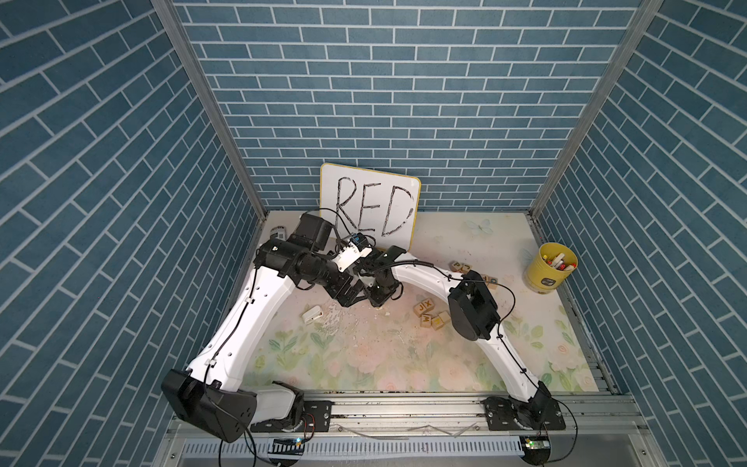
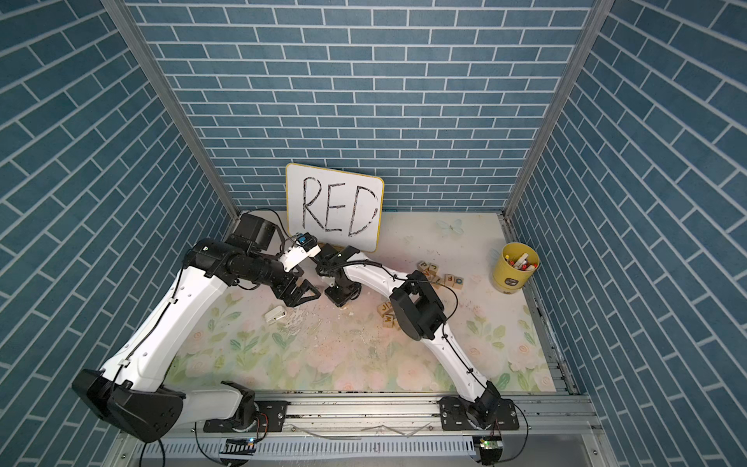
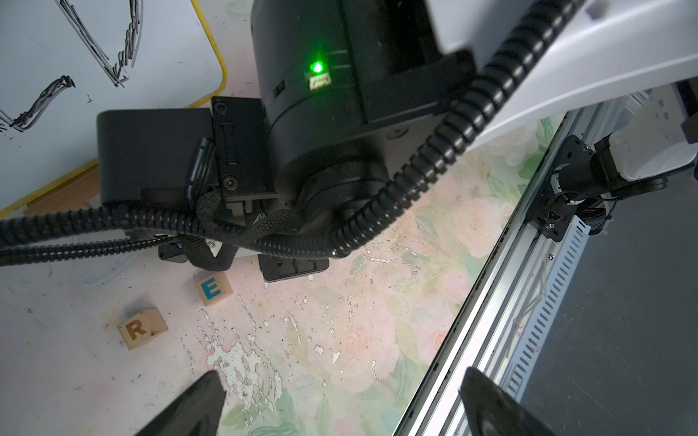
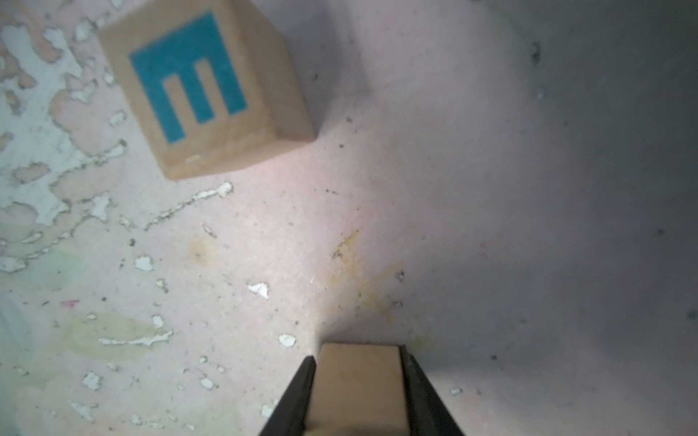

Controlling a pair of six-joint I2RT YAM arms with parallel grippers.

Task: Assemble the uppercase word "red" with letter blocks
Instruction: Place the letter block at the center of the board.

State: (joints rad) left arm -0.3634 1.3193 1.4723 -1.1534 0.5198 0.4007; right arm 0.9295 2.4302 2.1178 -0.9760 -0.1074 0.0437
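R block (image 3: 141, 332): pale wooden cube, brownish-orange R facing up, flat on the surface (image 3: 340, 321). E block (image 3: 212, 288): same wood, teal E facing up, near the R, not touching, turned slightly askew to it. Third block (image 4: 359, 381): plain face showing, letter hidden, being let go by my right tool (image 4: 358, 355), apart from the E.

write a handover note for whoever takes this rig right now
The left gripper is open and empty over the floral table mat. The right gripper is letting go of a pale wooden cube whose letter is hidden.
The pale wooden cube with a brownish R and the pale wooden cube with a teal E lie on the mat, apart, reading R then E.
Done: R and E laid out. Left: check the right gripper's cube is D, set it after E, release.
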